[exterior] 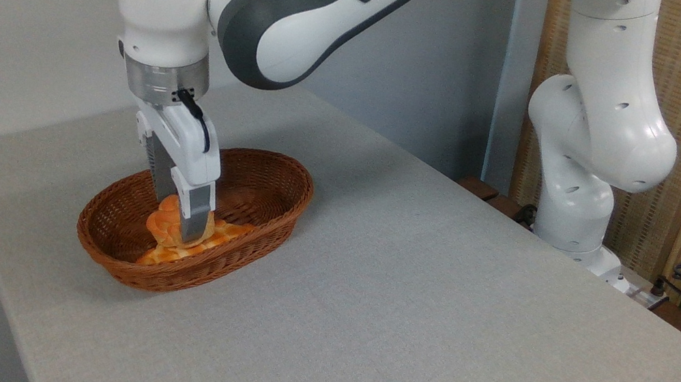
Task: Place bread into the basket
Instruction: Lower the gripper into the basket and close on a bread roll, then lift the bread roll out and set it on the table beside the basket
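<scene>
- Camera view shows the gripper [179, 225] reaching down inside the basket [274, 173], near its front end.
- Its two fingers [196, 216] are open around the bread [163, 222], one on each side of the little lumpy roll.
- That roll is inside the rim, sitting on or just above the flat loaf [178, 252] that lies on the bottom. I cannot tell if they touch.
- So the job looks almost done. I think the claw only has to lift away.
- If the roll is tipped on the loaf, the roll could roll off to one side. The rim will likely keep it in.
- If the roll sticks to a finger, it could be pulled back out when the arm goes up.
- If the arm pushes lower, it could squash both breads or shove the basket along the table [430, 317].
</scene>
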